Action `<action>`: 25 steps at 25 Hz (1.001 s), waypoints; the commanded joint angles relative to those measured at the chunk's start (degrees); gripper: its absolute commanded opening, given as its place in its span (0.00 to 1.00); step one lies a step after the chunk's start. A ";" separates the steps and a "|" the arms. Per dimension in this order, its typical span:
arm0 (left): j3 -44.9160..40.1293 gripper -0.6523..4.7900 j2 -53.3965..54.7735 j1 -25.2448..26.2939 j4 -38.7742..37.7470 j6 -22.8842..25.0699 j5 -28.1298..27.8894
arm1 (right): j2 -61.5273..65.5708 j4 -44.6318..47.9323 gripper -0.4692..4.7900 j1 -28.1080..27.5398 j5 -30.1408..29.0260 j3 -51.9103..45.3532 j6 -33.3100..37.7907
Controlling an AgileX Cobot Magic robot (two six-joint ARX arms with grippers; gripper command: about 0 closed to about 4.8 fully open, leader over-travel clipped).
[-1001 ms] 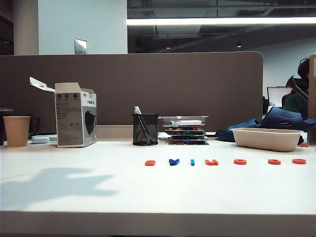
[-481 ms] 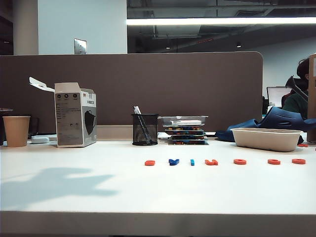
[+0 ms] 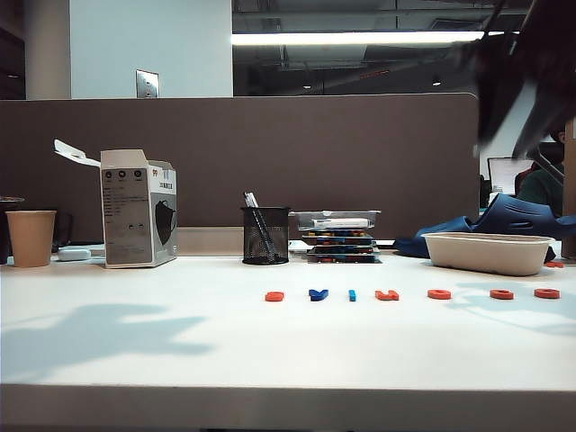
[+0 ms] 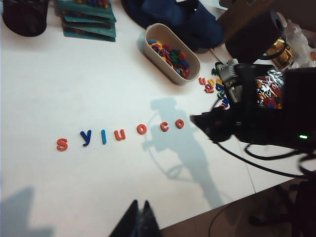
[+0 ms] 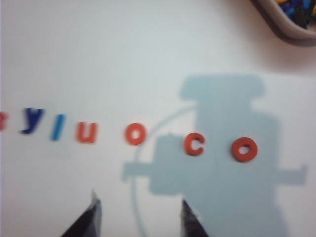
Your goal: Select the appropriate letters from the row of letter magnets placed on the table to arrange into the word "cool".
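Right gripper [image 5: 138,217]: jaws released, above the letter magnets [image 5: 136,133]. Left gripper [image 4: 139,219]: jaws clenched, near bench [image 3: 180,351] edge. Risk: grabbing u [image 5: 86,133] for o.

Matte white table [image 3: 135,351], plastic letters [image 5: 136,134]

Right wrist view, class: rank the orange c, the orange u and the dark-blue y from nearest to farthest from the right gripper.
1. Orange c: just beyond the open right gripper, near one fingertip.
2. Orange u: further along the row.
3. Dark-blue y: near the row's far end.
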 commanded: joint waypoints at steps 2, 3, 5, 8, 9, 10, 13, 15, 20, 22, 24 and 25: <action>0.22 0.11 -0.13 0.00 0.61 0.48 -0.15 | 7.52 1.29 0.48 1.64 3.98 0.61 1.44; 0.20 0.11 -0.13 0.00 0.57 0.48 -0.15 | 8.94 1.57 0.48 1.84 3.96 0.61 1.44; 0.20 0.11 -0.15 0.00 0.57 0.48 -0.15 | 11.61 1.95 0.48 1.86 4.00 0.61 1.75; 0.20 0.11 -0.15 0.00 0.52 0.48 -0.15 | 14.47 2.54 0.48 1.86 4.63 0.61 2.34; 0.20 0.11 -0.13 0.00 0.55 0.48 -0.15 | 15.21 2.99 0.48 1.86 4.70 0.61 2.32; 0.20 0.11 -0.13 0.00 0.55 0.48 -0.15 | 15.80 3.37 0.48 1.86 4.92 0.61 2.32; 0.20 0.11 -0.15 0.00 0.52 0.48 -0.15 | 17.29 4.92 0.48 1.86 6.12 0.61 2.27; 0.20 0.11 -0.15 0.00 0.52 0.50 -0.15 | 17.97 5.66 0.48 1.86 6.14 0.63 2.25; 0.20 0.11 -0.15 0.00 0.46 0.48 -0.15 | 19.37 6.62 0.48 1.84 8.52 0.70 2.01; 0.20 0.11 -0.15 0.00 0.13 0.48 -0.15 | 19.76 6.97 0.48 1.79 8.63 0.70 2.01; 0.20 0.11 -0.15 0.00 0.13 0.48 -0.15 | 20.04 7.61 0.48 1.68 8.63 0.70 2.03; 0.20 0.11 -0.15 0.00 0.13 0.48 -0.15 | 20.20 7.82 0.47 1.68 8.66 0.70 2.01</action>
